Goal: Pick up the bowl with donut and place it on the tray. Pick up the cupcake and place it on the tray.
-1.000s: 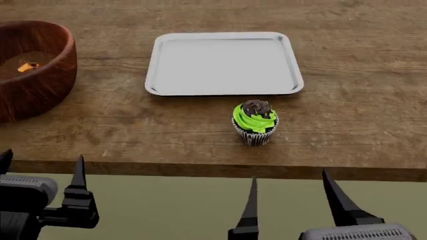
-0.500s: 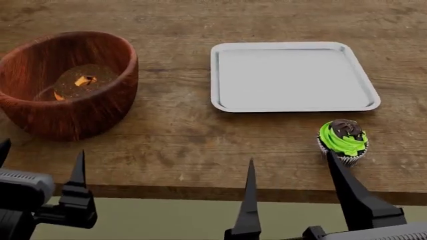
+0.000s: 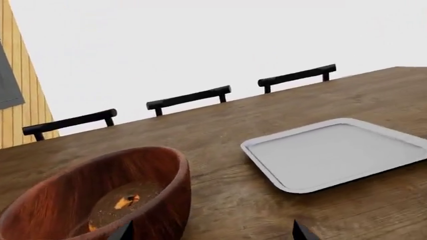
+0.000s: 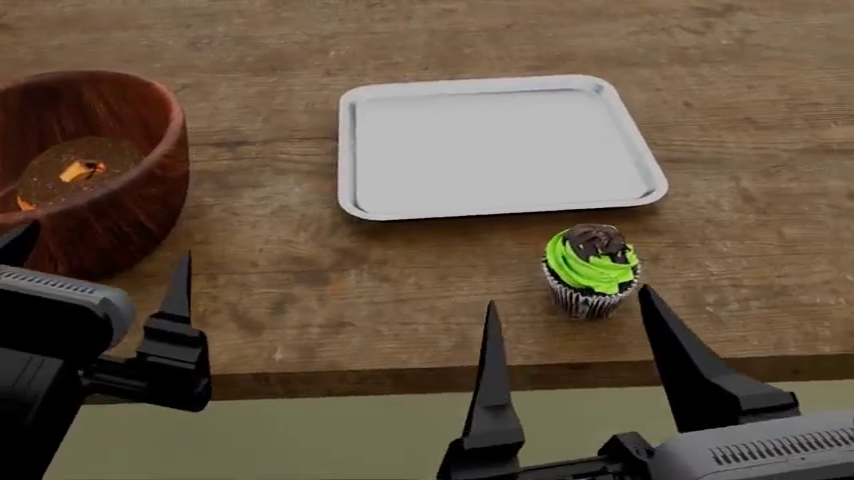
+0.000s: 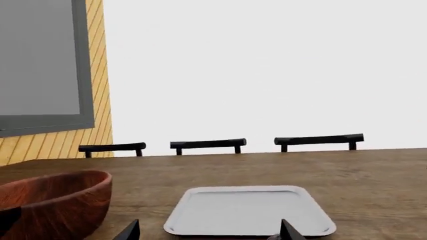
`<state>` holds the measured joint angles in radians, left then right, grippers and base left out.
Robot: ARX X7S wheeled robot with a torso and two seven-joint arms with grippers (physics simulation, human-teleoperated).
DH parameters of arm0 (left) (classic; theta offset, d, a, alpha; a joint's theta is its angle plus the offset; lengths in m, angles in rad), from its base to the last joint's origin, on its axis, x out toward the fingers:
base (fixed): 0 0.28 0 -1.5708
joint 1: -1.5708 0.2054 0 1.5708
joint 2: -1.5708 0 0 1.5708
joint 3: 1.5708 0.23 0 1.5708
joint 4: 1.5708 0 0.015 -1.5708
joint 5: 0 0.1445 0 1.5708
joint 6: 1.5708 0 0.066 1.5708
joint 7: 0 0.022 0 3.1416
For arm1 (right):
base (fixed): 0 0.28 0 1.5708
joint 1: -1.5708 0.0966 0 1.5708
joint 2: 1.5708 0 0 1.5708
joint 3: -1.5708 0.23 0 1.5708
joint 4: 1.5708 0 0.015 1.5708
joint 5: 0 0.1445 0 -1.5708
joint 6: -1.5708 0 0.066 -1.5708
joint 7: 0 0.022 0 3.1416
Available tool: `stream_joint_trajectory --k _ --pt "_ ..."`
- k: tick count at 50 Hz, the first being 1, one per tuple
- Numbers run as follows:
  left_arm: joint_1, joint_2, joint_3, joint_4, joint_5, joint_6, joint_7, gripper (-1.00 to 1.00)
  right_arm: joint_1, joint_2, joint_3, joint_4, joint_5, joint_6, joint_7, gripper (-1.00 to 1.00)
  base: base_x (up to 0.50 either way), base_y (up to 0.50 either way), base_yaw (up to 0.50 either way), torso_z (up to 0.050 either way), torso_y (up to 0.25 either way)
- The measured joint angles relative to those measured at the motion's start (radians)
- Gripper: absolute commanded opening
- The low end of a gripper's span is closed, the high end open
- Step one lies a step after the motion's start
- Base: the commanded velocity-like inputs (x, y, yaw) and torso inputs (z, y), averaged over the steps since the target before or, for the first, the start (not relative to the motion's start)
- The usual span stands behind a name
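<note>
A wooden table (image 4: 400,270) is filling the view. The right gripper (image 4: 574,320) is hanging open at its near edge, the cupcake (image 4: 589,270) sitting just beyond. The left gripper (image 4: 94,268) is gaping before the bowl (image 4: 114,215) holding the donut (image 4: 74,172) at the left edge. The tray (image 4: 497,148) is lying empty mid-table.

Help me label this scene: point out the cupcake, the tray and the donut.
cupcake (image 4: 589,262): head view, on the green frosting.
tray (image 4: 494,145): head view, on its bare flat middle.
donut (image 4: 78,172): head view, on its speckled icing, inside the wooden bowl.
</note>
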<state>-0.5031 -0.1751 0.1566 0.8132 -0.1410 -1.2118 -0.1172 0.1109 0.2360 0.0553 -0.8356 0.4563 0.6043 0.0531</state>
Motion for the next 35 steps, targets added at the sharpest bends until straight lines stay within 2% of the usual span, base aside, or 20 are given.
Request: stream_joint_trajectory --k 10,25,35 --pt "-0.020 0.000 0.007 0.017 -0.012 -0.030 -0.002 1.00 -0.006 0.011 0.004 -0.015 0.032 -0.009 -0.015 1.00 0.12 -0.47 0.00 0.000 0.000" --pt "-0.011 -0.011 -0.006 0.026 -0.026 -0.032 0.000 1.00 -0.003 0.025 0.000 -0.044 0.074 -0.010 -0.024 1.00 0.50 -0.04 0.00 0.000 0.000" --pt "-0.017 -0.015 -0.005 0.040 -0.031 -0.051 -0.006 1.00 -0.011 0.035 0.013 -0.050 0.112 -0.021 -0.025 1.00 0.08 0.00 0.00 0.000 0.000"
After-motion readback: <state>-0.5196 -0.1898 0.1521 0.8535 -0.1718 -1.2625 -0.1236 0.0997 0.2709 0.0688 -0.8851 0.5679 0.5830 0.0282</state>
